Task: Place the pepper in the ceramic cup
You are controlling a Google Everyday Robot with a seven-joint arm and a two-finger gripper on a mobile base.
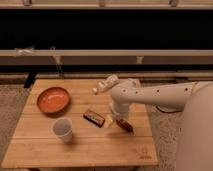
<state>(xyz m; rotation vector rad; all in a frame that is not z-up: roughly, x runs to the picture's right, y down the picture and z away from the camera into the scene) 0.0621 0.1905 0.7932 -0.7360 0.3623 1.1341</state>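
A low wooden table (90,148) sits in the middle of the frame, and the robot's white arm (155,94) reaches in over it from the right edge. The arm bends down so that the hand (117,118) hangs right of the table's centre, low over the wood. From here I cannot tell whether the hand is open or closed, or whether it grips anything.

The pepper (125,125), a small glossy dark red-brown piece, shows just at the lower right of the hand, down at the table top and tilted across it. It is so close to the hand that I cannot say whether the two touch.

The ceramic cup (63,129) stands upright, white, toward the lower left of the table, well apart from the pepper. A flat dark bar (93,117) lies between cup and hand. An orange bowl (52,100) rests in the upper left part of the table
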